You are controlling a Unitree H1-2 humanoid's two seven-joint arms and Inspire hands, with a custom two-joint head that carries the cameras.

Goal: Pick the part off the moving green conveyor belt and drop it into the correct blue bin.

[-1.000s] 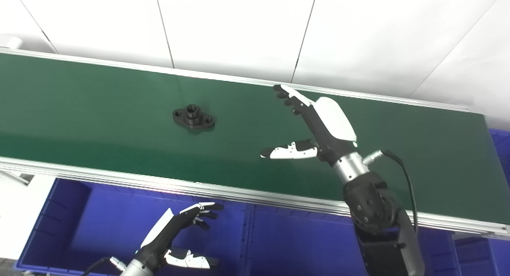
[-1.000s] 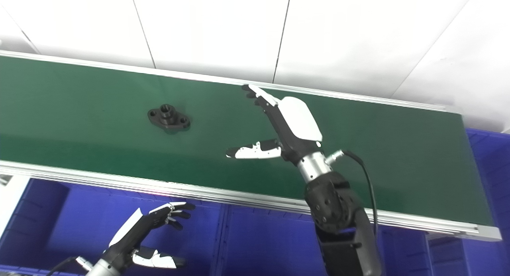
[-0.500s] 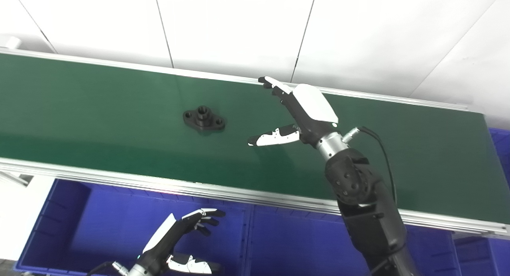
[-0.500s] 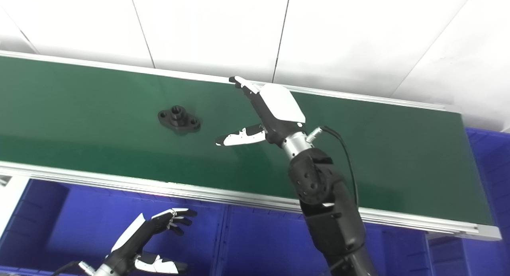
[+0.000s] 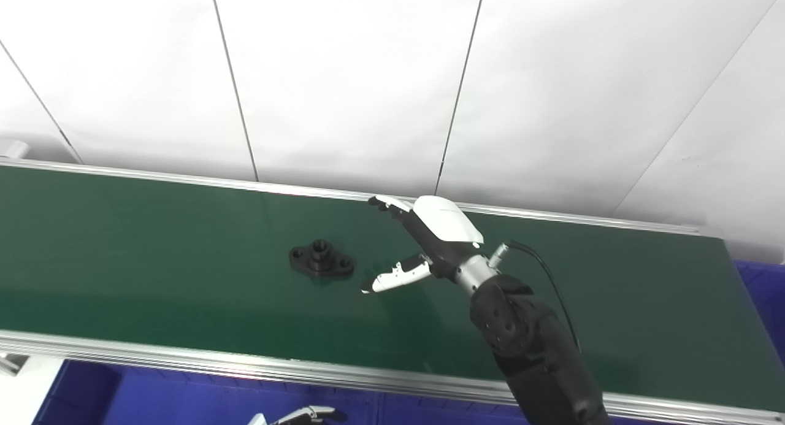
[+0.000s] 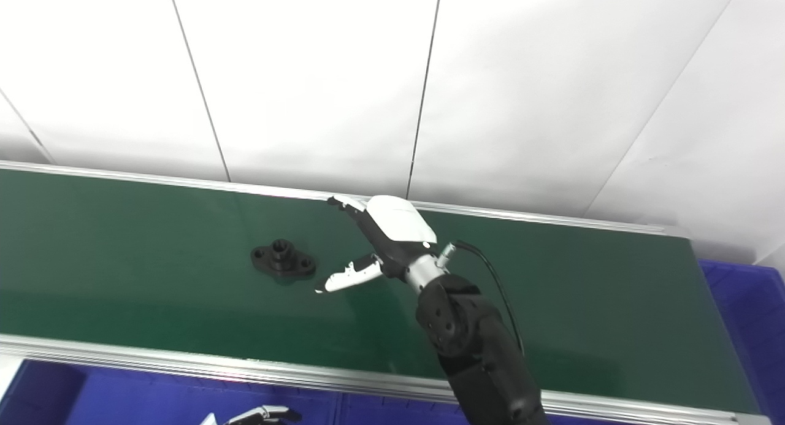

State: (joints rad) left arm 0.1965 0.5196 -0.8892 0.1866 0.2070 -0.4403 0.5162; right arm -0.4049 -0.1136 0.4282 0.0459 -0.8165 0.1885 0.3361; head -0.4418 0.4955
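Now the part (image 5: 321, 260), a black flanged fitting with a raised hub and a hole at each end, lies flat on the green conveyor belt (image 5: 122, 253), roughly mid-width and a little left of the belt's middle. Just to its right hovers the right hand (image 5: 423, 244), spread wide and holding nothing: fingers (image 5: 386, 203) reach out toward the far rail, thumb (image 5: 392, 279) points at the part from close by, not touching it. The part sits outside the open span, not between thumb and fingers.

Down at the bottom edge, only the fingertips of the left hand (image 5: 306, 414) peek into view over a blue bin (image 5: 153, 400); I cannot tell whether that hand is spread or clenched.

What could spoil this? Timing, mostly. The task says the belt is moving, so if the hand closes too early, the thumb could knock the flange and spin or shove the part away. Close too late and the fingers may catch only one ear of the flange, a thin, low edge that looks easy to lose. The part lies flat and low, so fingertips must come right down to the belt; dragging on it could skew the grasp. And the bins are mostly out of view, so the drop target looks uncertain.
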